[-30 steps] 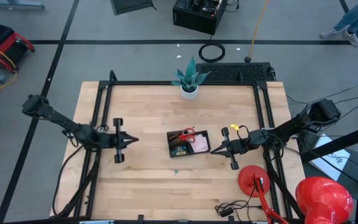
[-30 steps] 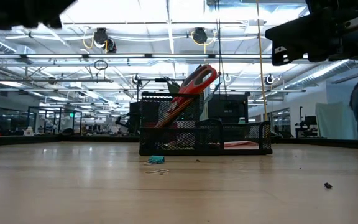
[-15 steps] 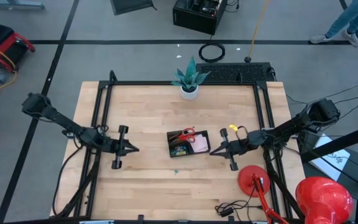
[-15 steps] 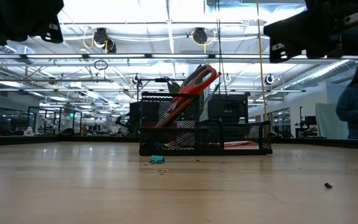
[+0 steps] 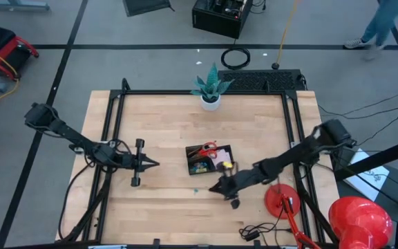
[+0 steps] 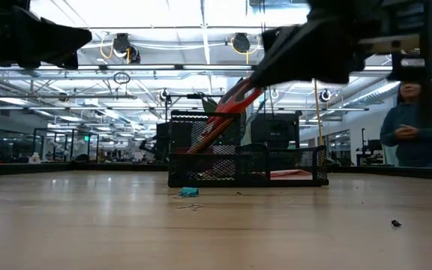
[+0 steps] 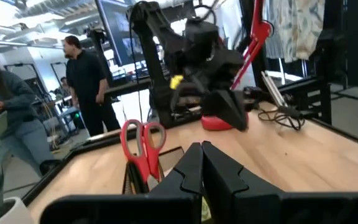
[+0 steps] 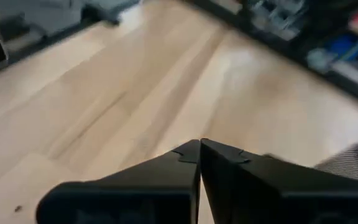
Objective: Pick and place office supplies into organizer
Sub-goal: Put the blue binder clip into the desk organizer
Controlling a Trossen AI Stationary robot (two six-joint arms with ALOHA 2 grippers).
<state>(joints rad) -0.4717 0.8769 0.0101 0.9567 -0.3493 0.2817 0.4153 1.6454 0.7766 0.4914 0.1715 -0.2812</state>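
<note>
Black organizer [image 5: 209,160] sits near the middle of the tabletop [image 5: 164,124], red-handled scissors [image 5: 206,147] standing in its taller compartment and leaning, handles up; a pink sticky-note pad [image 5: 222,160] lies in the lower compartment. In the low view the scissors [image 6: 227,105] rise above the mesh wall [image 6: 246,166]. Just off the tray's front edge, on bare wood, lie a small teal scrap [image 6: 189,192] and a thin pale clip [image 6: 191,205], both loose and outside the tray. Wide open wood to the left of the tray and toward the potted plant [image 5: 209,88] at the far edge; a black frame rail [image 5: 111,138] borders both sides. A red lamp base [image 5: 282,198] stands near the right front corner, with a cable beside it. Left hand [image 5: 155,164] hovers well left of the tray, fingers pressed together, holding nothing. Right hand [image 5: 215,187] hangs just in front of the tray's near edge, fingers together, empty. Compared with a second ago the right arm has swung from the tray's right side round to its front, low over the wood; the left hand has edged slightly toward the tray. A person [image 6: 418,124] stands in the room beyond, farther into view than before.
</note>
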